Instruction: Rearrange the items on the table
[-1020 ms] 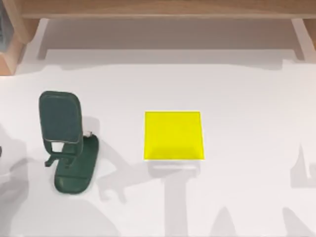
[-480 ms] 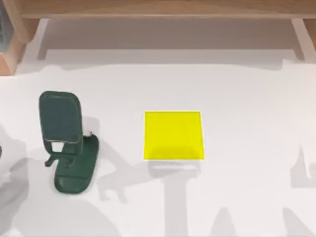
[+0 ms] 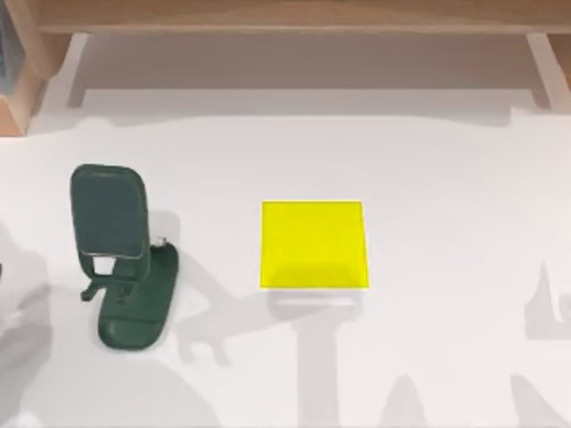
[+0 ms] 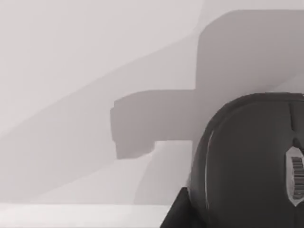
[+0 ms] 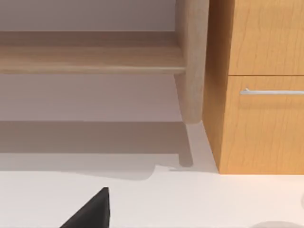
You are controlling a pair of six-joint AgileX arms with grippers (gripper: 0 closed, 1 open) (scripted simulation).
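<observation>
1. The left gripper's fingers [image 4: 175, 213]: one dark tip peeks in at the edge of the left wrist view. I cannot tell if they are open or closed.
2. The mouse [image 4: 247, 161] is right there, just beside that dark tip. It is small, black and round-backed, and it lies flat on the white table [image 4: 71, 71].
3. This is the part that matters most. The little wheel [image 4: 297, 178] sits on the side of the mouse away from the tip. I think the long way of the mouse runs straight out ahead of the left gripper. So the fingers would need to close across its short way, one on each side.
4. The left arm is the near one, so I think it should take the mouse.
5. I cannot tell how the mouse lies from the green stand [image 3: 120, 259].
6. The yellow pad [image 3: 314, 244] lies to the right of the green stand, well apart from it.
7. The right gripper's fingers [image 5: 92, 211] show as one dark tip too, and I cannot tell if they are open or closed. It faces the wooden shelf [image 5: 90, 57] and a drawer [image 5: 266, 123], so it looks parked.
8. The shelf runs along the table's far edge, well beyond the green stand.
</observation>
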